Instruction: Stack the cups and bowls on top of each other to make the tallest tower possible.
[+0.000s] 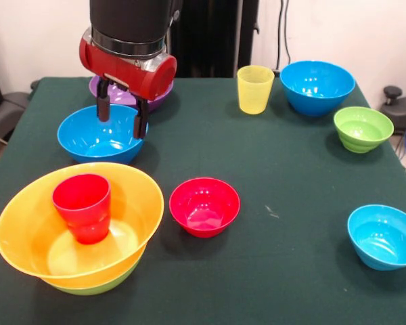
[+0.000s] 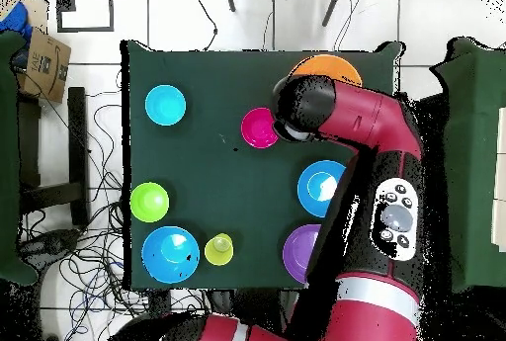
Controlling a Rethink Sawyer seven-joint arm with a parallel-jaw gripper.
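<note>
The pincer (image 1: 123,116) hangs empty high above the gap between the orange, pink and medium blue bowls (image 1: 95,139), its two dark fingers (image 1: 104,105) parted fairly wide. Just behind the blue one sits the purple bowl (image 1: 159,100). Near the front of the green surface (image 1: 277,203) stands the tower (image 1: 78,233): the red cup (image 1: 82,206) upright in the orange bowl over the lime-green one.

White wall (image 1: 365,27), tiled floor (image 2: 178,16), cables (image 2: 94,258)
</note>
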